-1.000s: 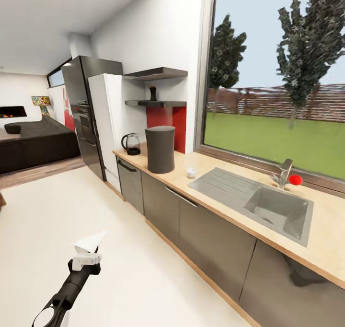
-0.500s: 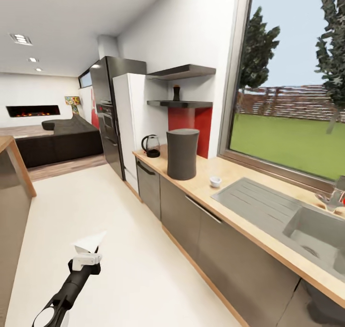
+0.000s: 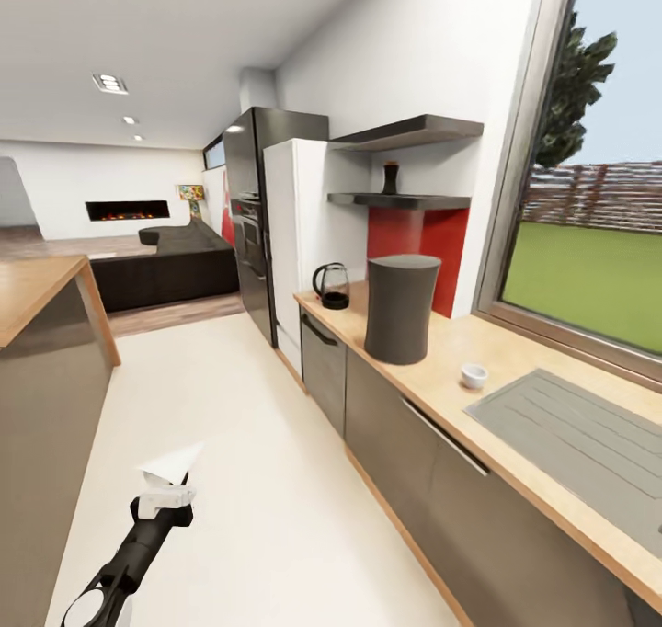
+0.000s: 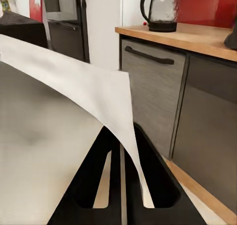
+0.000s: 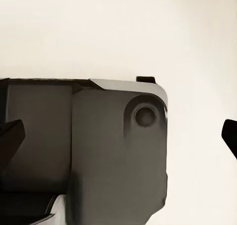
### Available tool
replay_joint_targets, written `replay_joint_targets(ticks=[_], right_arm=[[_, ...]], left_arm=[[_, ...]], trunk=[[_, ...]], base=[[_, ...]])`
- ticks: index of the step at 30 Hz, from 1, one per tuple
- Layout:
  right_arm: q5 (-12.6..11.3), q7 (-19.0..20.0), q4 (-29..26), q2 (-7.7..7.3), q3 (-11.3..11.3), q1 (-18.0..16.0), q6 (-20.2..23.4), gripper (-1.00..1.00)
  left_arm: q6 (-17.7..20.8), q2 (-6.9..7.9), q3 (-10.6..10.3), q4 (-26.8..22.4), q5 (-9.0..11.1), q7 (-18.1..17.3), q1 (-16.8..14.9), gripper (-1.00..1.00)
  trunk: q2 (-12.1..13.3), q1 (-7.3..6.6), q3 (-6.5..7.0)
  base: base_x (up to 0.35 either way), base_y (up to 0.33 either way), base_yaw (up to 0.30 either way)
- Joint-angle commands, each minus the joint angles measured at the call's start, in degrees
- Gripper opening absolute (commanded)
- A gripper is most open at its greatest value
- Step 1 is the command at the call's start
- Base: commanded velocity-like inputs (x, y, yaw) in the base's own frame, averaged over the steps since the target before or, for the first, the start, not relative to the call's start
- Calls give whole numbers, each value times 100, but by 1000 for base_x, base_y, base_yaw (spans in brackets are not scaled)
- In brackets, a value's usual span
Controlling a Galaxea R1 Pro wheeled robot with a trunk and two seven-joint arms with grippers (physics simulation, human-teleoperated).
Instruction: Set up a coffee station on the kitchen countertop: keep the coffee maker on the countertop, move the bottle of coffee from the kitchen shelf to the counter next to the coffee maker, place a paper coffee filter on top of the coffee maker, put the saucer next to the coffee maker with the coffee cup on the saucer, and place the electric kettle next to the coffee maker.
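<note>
Paper coffee filter (image 3: 172,462), thin white cone, clamped in left hand (image 3: 165,496); right hand (image 5: 118,131) apart.

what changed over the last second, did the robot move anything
Only the view shifted: the camera swung left, so the sink with its faucet slid out of frame and a wooden counter came in at left. The left pincer stays shut on the paper coffee filter. Electric kettle, coffee maker and coffee cup sit unmoved.
</note>
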Motion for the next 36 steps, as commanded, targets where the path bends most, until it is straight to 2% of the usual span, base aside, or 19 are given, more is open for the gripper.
replay_joint_targets(ticks=[1, 10, 29, 36], right_arm=[[4, 2, 4, 0, 1, 1, -21, 100], [4, 2, 4, 0, 3, 0, -20, 100], [13, 11, -5, -4, 3, 3, -23, 100], [13, 11, -9, -106, -2, 3, -16, 100]], left_arm=[[-30, -2, 14, 6, -42, -26, -4, -100], [-30, -4, 7, 6, -42, -26, -4, -100], [-30, -6, 6, 15, -42, -26, -4, -100], [-30, -6, 6, 15, -43, -26, -4, -100]], trunk=[[-2, 5, -2], [-2, 5, -2], [-2, 5, -2], [-2, 5, -2]], base=[[338, 117, 278], [338, 121, 240], [338, 119, 9], [338, 113, 0]])
